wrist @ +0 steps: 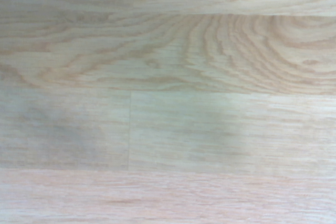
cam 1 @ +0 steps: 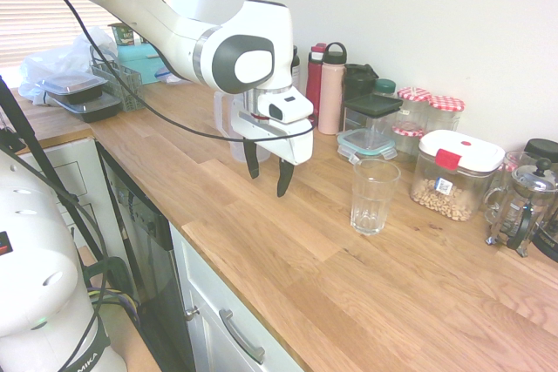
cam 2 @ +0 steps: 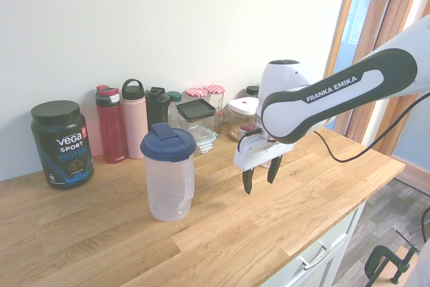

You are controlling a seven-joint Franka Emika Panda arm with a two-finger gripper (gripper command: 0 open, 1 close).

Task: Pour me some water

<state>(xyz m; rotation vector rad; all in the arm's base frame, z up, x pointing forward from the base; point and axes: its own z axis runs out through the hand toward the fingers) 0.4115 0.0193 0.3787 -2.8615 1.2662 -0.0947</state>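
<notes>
Claw (cam 1: 268, 172) hangs above bare oak counter (cam 1: 288, 276), pointing down, fingers spread apart and holding nothing. Open wood lies beneath it out to the counter's front edge. The blue-lidded plastic jug (cam 2: 168, 173) stands upright near the claw, apart from it, with free board on all sides in the second exterior view. The empty drinking glass (cam 1: 373, 196) stands on the claw's other side, with the lidded canister of nuts (cam 1: 453, 173) close behind it. Bottles (cam 2: 124, 120) and jars line the wall. The wrist view shows only wood grain.
</notes>
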